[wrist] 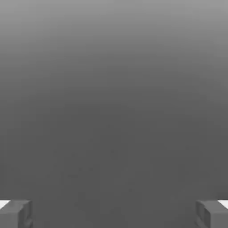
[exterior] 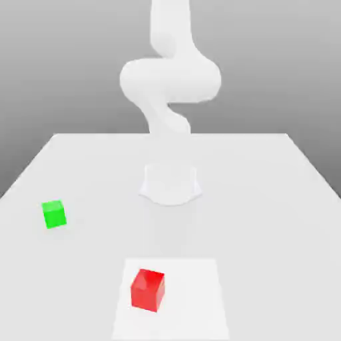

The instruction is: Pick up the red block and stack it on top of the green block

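The red block (exterior: 147, 289) sits on the table near the front edge in the exterior view, a little left of centre. The green block (exterior: 54, 214) rests farther back, toward the exterior view's left, well apart from the red one. In the hand view my gripper (wrist: 114, 214) is open: its two grey fingertips (wrist: 16, 213) stand far apart with nothing between them, and plain grey background lies beyond them. Neither block is touched or held.
The white arm (exterior: 170, 76) rises from its round base (exterior: 170, 183) at the middle of the white table (exterior: 266, 200). A brighter white square patch (exterior: 196, 293) lies under the red block.
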Controlling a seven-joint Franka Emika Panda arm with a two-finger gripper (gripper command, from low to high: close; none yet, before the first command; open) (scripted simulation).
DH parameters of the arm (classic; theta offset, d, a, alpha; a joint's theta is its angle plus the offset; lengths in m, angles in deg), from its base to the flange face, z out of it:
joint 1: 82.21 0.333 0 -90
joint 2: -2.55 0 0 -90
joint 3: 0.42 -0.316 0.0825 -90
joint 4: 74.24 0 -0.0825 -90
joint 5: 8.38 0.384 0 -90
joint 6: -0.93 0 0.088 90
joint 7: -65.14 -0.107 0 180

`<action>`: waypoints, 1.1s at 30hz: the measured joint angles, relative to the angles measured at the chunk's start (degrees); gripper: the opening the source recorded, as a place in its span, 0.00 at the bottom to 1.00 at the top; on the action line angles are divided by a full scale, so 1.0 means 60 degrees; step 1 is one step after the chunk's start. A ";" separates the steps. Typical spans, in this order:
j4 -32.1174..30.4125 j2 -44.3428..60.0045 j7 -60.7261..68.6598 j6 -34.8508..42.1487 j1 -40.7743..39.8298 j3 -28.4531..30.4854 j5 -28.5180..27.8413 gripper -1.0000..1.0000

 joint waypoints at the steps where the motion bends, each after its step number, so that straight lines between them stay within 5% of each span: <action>1: -0.0160 0.0379 -0.0082 -0.0191 -0.0070 -0.0025 -0.0005 0.50; 20: -0.2996 0.6986 -0.1463 -0.3619 -0.0822 0.0029 -0.0038 0.50; 26: -0.2991 0.9062 -0.1536 -0.5212 -0.0841 0.0026 0.0017 0.50; 27: -0.2945 0.9397 -0.1537 -0.5497 -0.0840 0.0027 0.0015 0.00; 33: -0.2920 0.9564 -0.1557 -0.5645 -0.0843 0.0021 -0.0007 0.00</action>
